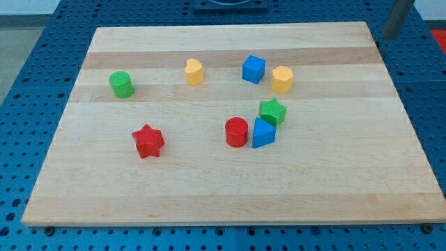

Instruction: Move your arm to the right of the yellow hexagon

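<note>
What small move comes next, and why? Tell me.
Probably slide my tip, now off the board near the view's top right corner, down and left toward the bare wood just right of the yellow hexagon. The blue cube sits on the hexagon's left and the green star below it, so this approach looks clear.

My tip at view's top right
</note>
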